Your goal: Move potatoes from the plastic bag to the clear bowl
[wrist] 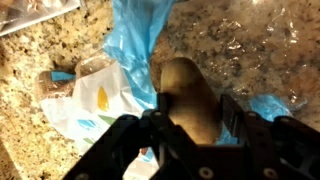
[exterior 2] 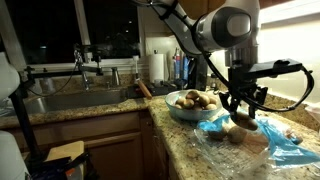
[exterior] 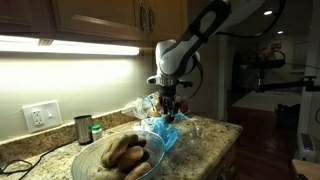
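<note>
In the wrist view my gripper (wrist: 190,112) is shut on a brown oval potato (wrist: 190,92), with one dark finger (wrist: 160,112) on each side of it. The potato hangs just above the crinkled plastic bag (wrist: 135,40), clear with blue parts, which lies on the granite counter. In both exterior views the gripper (exterior: 168,108) (exterior 2: 241,112) is over the bag (exterior: 165,132) (exterior 2: 275,147). More potatoes (exterior 2: 232,132) show through the bag. The clear bowl (exterior: 92,165) (exterior 2: 185,114) stands beside the bag and holds several potatoes (exterior: 122,153) (exterior 2: 193,99).
A small metal cup (exterior: 83,129) and a green object (exterior: 96,131) stand by the wall behind the bowl. A sink (exterior 2: 70,100) lies along the other counter run. The counter edge (exterior 2: 175,150) runs close to bowl and bag.
</note>
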